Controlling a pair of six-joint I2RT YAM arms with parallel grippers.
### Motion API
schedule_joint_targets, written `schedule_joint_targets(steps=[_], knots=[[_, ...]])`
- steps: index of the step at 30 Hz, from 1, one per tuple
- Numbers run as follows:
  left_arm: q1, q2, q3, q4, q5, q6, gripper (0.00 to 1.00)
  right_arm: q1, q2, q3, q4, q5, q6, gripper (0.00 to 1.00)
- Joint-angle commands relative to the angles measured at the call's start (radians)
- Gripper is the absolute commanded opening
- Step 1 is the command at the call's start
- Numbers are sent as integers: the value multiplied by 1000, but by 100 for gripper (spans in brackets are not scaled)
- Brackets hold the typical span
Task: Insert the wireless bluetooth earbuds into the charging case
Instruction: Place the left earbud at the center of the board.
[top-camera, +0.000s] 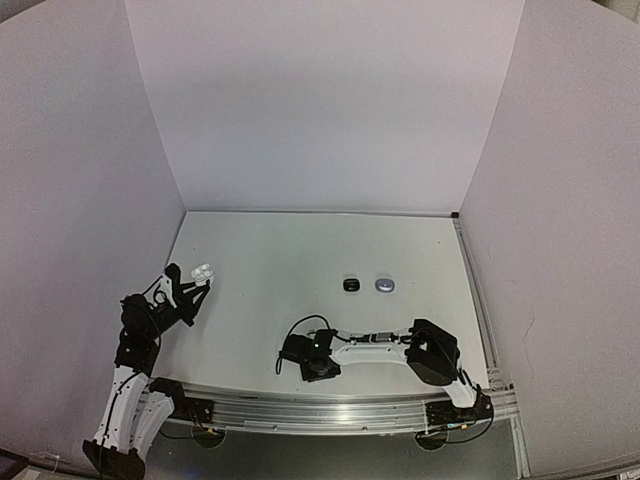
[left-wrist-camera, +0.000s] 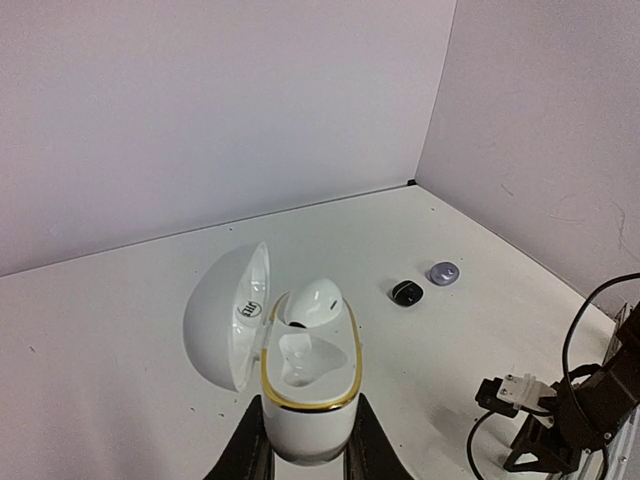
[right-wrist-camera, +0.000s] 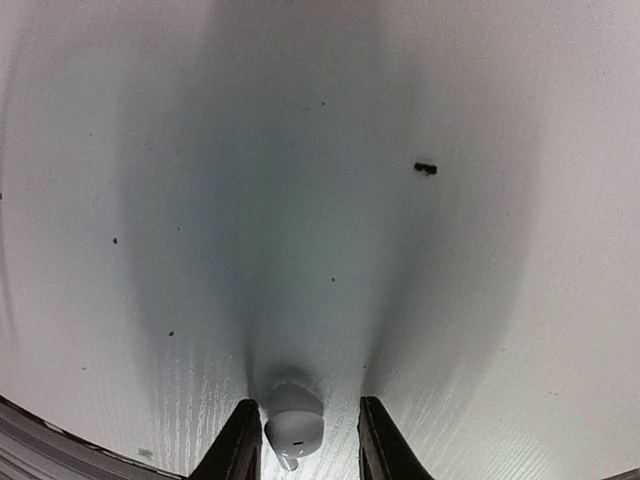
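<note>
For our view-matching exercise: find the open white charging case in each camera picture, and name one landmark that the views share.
Top external: white charging case at far left, in the left pincer.
Left wrist: bottom centre, lid open, one white earbud in it.
Right wrist: not in view.
Shared landmark: black case beside grey case, also in left wrist.

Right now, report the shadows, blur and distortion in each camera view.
Top external: even light, wide-angle bending of the side walls, objects tiny. Left wrist: sharp, the white case throws only a soft shadow from its open lid. Right wrist: a broad dark shadow runs up the table from the right pincer; the white earbud is slightly soft.
</note>
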Motion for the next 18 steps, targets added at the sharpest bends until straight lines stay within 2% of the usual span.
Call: schedule_joint_targets(steps=[1, 5, 18], knots=[[2, 6, 39, 15, 13, 0, 0, -15, -20, 45, -53, -15, -55, 33], [2, 7, 39, 16, 14, 0, 0, -25, -12, 84, -68, -37, -103, 33], [2, 5, 39, 4, 16, 3, 0, -29, 127, 248, -237, -104, -92, 32]])
